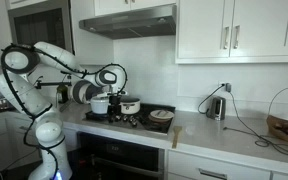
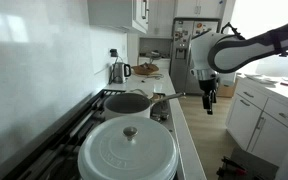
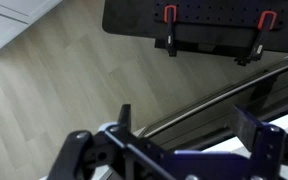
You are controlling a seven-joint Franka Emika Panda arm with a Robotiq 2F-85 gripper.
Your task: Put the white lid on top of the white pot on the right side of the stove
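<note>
A large white pot (image 2: 124, 160) stands at the near end of the stove, with a white lid (image 2: 130, 140) with a metal knob resting on it. In an exterior view the pot (image 1: 100, 104) sits at the stove's left end. My gripper (image 2: 206, 104) hangs in front of the counter edge, over the floor, apart from the pot and lid. It also shows in an exterior view (image 1: 114, 93). In the wrist view my gripper (image 3: 189, 135) is open and empty, with wooden floor and the counter's front edge beyond the jaws.
A white pan (image 2: 132, 103) with a long handle sits behind the white pot; it also shows in an exterior view (image 1: 131, 105). A round wooden piece (image 1: 161, 115) lies at the stove's right. A kettle (image 2: 119, 71) stands further along. A basket (image 1: 287, 128) is far right.
</note>
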